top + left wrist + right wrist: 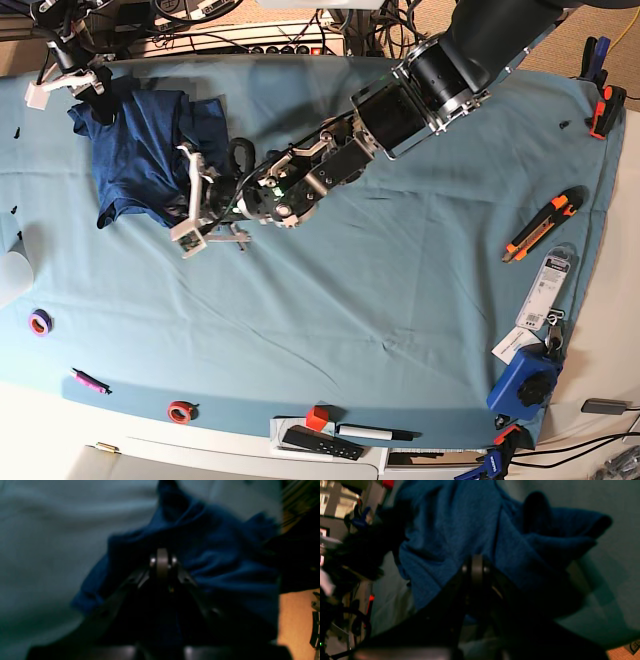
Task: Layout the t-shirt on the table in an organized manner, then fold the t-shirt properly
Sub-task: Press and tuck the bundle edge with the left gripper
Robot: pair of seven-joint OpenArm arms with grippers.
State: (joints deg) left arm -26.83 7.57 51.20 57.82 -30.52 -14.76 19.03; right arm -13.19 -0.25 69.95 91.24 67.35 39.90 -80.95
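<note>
Both wrist views were dim and blurred. Beyond the left fingers [162, 562] the t-shirt [215, 562] was a soft blue mass, its right edge in view. Past the right fingers [476, 567] its top ran off frame, folds lost in shadow.

Crumpled dark navy t-shirt [460, 530] held up above the teal-covered table [615, 562], closed right gripper [476, 568] holding the t-shirt's lower folds, dim clutter left of the t-shirt
</note>
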